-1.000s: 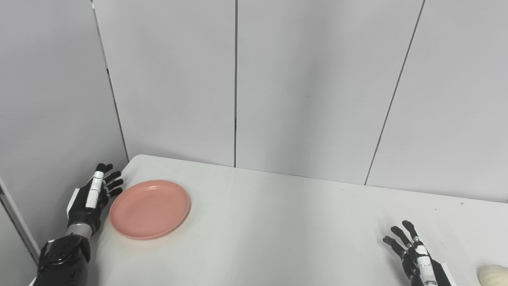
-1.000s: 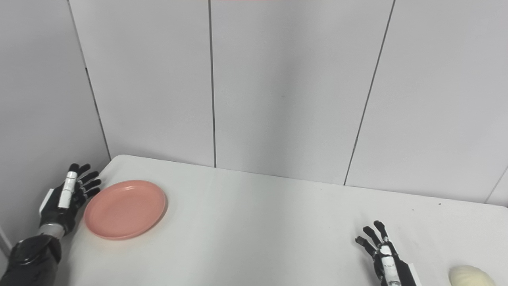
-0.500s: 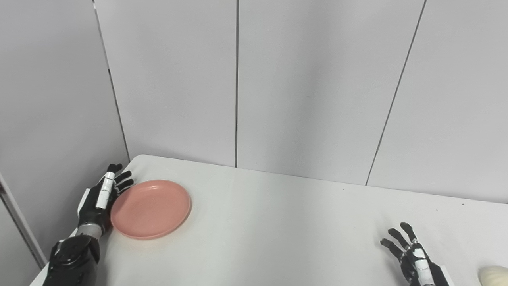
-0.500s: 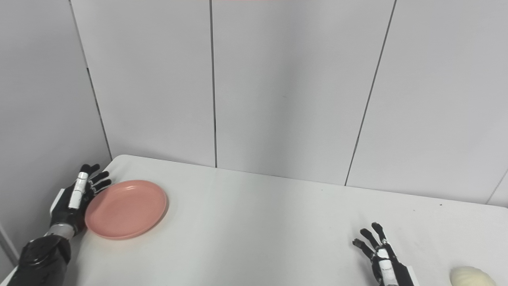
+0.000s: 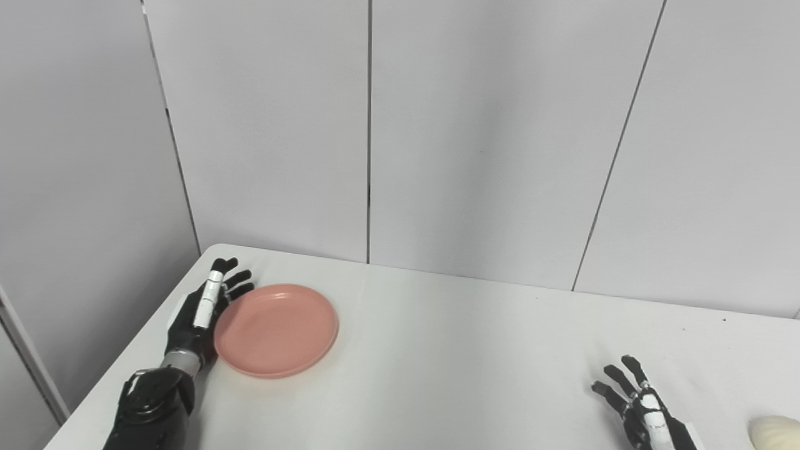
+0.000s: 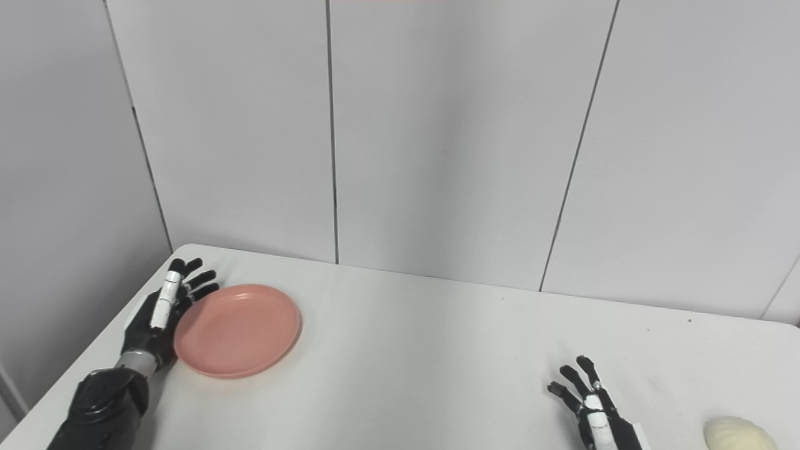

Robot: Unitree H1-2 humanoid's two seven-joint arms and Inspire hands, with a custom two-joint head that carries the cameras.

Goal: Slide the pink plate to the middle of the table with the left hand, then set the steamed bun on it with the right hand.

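- Left eye view. A round, shallow, salmon-pink plastic plate (image 5: 276,329) is recorded on the left part of the white counter (image 5: 437,350), well short of the middle. The black-and-white left hand (image 5: 203,312) is set edge-on against the plate's left rim, fingers apart and extended, nothing clasped. Contact with the rim appears likely but cannot be confirmed.
- Left eye view, risks. Because the plate is only pushed from one side and not gripped, it is judged liable to rotate or slip off along the palm if the push is applied off-centre. A fingertip riding over the low rim could tip the plate.
- Right eye view. The black-and-white right hand (image 6: 590,409) is noted low at the counter's near right, fingers spread, nothing held. The pale cream, rounded steamed bun (image 6: 739,434) lies just beside it to the right, near the bottom edge of the picture, partly cut off and apart from the hand.
- Right eye view, risks. A stop short of centre would leave the plate a long reach from the bun. The bun is judged soft, so a hard squeeze could dent it, and a loose hold could let it roll toward the near counter edge.
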